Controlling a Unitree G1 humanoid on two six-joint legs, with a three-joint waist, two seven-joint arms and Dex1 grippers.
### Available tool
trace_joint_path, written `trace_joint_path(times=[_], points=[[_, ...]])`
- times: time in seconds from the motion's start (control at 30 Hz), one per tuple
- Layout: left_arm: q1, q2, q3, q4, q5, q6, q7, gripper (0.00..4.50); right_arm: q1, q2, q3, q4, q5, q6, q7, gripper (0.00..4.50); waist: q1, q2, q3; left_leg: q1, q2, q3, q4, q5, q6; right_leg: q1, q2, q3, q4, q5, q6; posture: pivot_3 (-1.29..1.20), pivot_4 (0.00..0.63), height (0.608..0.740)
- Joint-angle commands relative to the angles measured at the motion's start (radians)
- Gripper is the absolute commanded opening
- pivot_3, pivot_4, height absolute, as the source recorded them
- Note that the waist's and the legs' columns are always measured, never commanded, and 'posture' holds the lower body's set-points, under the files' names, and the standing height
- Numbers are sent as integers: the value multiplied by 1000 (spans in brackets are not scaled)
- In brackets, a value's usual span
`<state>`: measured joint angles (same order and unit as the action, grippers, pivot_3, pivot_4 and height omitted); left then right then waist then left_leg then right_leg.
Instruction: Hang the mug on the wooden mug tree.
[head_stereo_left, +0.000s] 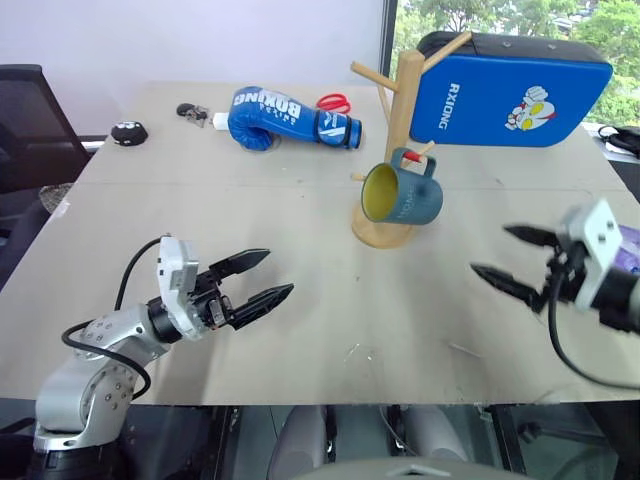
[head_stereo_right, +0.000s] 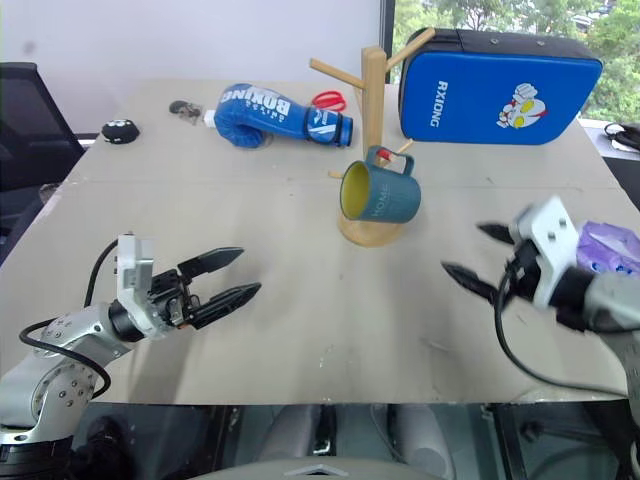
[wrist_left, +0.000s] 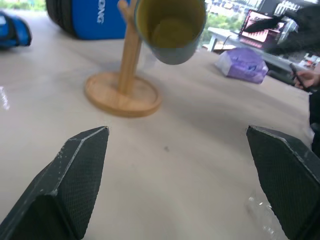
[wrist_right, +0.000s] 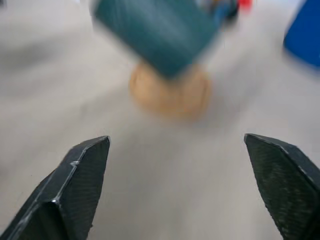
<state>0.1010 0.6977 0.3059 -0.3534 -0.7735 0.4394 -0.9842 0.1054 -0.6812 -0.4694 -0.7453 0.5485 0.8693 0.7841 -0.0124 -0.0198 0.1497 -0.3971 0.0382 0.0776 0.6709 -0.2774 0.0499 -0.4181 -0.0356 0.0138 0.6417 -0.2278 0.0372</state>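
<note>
1. Head views: the mug hangs by its handle on a low red-tipped peg of the mug tree, tilted so its yellow inside faces the robot, above the round base. The right gripper is well apart from it, to the right over the table, jaws spread and empty. The left gripper hovers low on the other side, jaws also spread, holding nothing. I judge the hanging done; the step in hand is clearing away cleanly.

2. Left wrist view: the fingers stand wide apart, the tree's base and the mug's mouth ahead. Keep this arm clear of the base, since a nudge could likely rock the post.

3. Right wrist view: wide-open fingers frame the blurred mug and base. Best to pull straight away, not sideways past the handle.
</note>
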Motion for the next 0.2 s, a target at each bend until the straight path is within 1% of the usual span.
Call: trace_joint_path(times=[0.03,0.2], points=[[27,45,27,3,13,16,-24,4500,124,56,-62,-16,-41,-136,-17,4449,-2,0,0,1,0,1,0,0,0,0,0,1,0,0,0,0,150,740],[19,59,9,17,42,19,-15,4500,177,72,-44,29,-50,-221,-24,4449,-2,0,0,3,0,2,2,0,0,1,0,2,0,-2,3,0,150,740]])
